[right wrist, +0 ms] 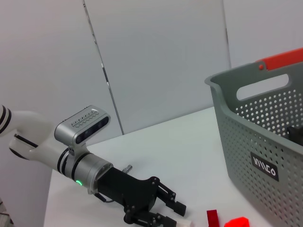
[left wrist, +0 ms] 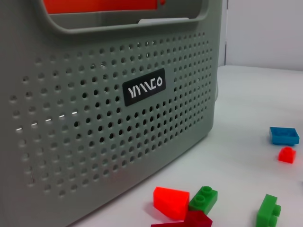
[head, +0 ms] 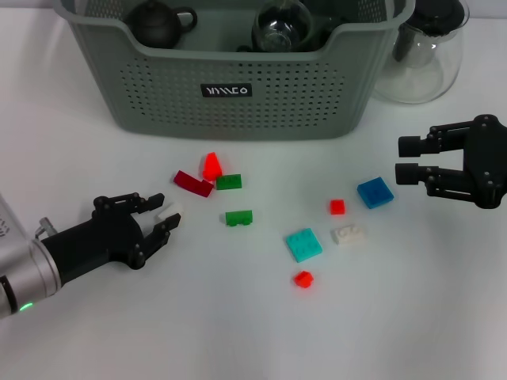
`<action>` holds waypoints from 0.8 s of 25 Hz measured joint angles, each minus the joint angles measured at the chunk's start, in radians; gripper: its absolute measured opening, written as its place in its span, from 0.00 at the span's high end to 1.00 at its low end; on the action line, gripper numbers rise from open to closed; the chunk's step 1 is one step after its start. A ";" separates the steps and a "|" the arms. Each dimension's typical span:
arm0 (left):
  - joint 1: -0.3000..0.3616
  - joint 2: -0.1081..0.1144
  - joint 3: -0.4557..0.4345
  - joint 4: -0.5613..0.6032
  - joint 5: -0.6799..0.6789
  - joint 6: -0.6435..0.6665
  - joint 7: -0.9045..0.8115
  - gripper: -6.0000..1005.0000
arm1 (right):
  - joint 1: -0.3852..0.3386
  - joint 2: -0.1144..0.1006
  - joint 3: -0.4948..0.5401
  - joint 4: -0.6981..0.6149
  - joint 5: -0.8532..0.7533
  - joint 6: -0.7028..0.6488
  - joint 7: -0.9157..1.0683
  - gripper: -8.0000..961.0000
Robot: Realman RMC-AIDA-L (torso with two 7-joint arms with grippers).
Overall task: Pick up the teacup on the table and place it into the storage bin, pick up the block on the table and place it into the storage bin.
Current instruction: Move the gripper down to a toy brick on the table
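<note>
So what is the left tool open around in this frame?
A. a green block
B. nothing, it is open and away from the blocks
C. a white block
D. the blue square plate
C. In the head view the left tool has its fingers open around a small white block low over the table, left of the dark red block; the right wrist view shows the same white piece at its fingertips.
</note>
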 joint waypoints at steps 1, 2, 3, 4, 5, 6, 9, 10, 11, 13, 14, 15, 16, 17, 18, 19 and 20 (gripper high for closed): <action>0.000 0.000 0.000 0.000 0.000 0.000 0.000 0.63 | 0.000 0.000 0.000 0.000 0.000 0.000 0.000 0.56; -0.003 0.000 -0.002 -0.005 0.000 -0.006 0.000 0.63 | 0.000 0.000 0.000 0.000 0.000 0.000 0.000 0.57; -0.004 0.000 -0.002 -0.006 0.000 -0.011 0.000 0.63 | 0.000 0.000 0.000 0.000 0.000 0.000 0.000 0.57; -0.005 0.001 -0.002 -0.007 0.000 -0.015 0.000 0.63 | 0.000 0.000 0.000 0.000 0.000 0.000 0.000 0.57; -0.005 0.001 -0.002 -0.008 0.000 -0.019 0.000 0.63 | 0.000 0.000 0.000 0.000 0.000 0.000 0.000 0.57; -0.005 0.001 -0.002 -0.008 0.000 -0.022 0.000 0.63 | 0.000 0.000 0.000 0.000 0.000 0.000 0.000 0.57; -0.005 0.000 -0.002 -0.009 0.001 -0.024 0.001 0.63 | 0.000 0.000 0.000 0.000 0.000 0.001 0.000 0.57; -0.005 0.000 -0.002 -0.009 0.001 -0.024 0.001 0.64 | 0.000 0.000 0.000 0.000 0.000 0.001 0.000 0.57; -0.005 0.000 -0.002 -0.010 0.001 -0.026 0.001 0.65 | 0.000 0.000 0.000 0.001 0.000 0.001 0.000 0.57; -0.005 0.000 -0.002 -0.015 0.001 -0.032 0.001 0.68 | 0.000 0.000 0.000 0.001 0.000 0.000 0.000 0.57; -0.006 0.000 -0.002 -0.018 0.001 -0.035 0.000 0.70 | 0.000 0.000 0.000 0.001 0.000 0.000 0.000 0.56; -0.007 0.001 -0.002 -0.022 0.001 -0.038 0.001 0.71 | 0.000 0.000 0.000 0.001 0.000 0.000 -0.001 0.56; -0.007 0.001 -0.002 -0.024 0.001 -0.039 0.000 0.71 | 0.000 0.000 0.000 0.002 0.000 0.000 -0.002 0.56; -0.008 0.002 -0.002 -0.024 0.001 -0.039 0.000 0.71 | 0.000 0.000 0.000 0.003 0.000 0.000 -0.003 0.56; -0.008 0.002 -0.002 -0.024 0.001 -0.039 0.001 0.71 | 0.000 0.000 0.000 0.005 0.000 0.000 -0.004 0.57; -0.008 0.002 -0.002 -0.024 0.001 -0.039 0.001 0.71 | 0.000 -0.002 0.000 0.009 0.000 0.000 -0.005 0.57; -0.008 0.002 -0.002 -0.024 0.001 -0.039 0.001 0.72 | 0.000 -0.003 0.000 0.011 0.000 0.000 -0.006 0.57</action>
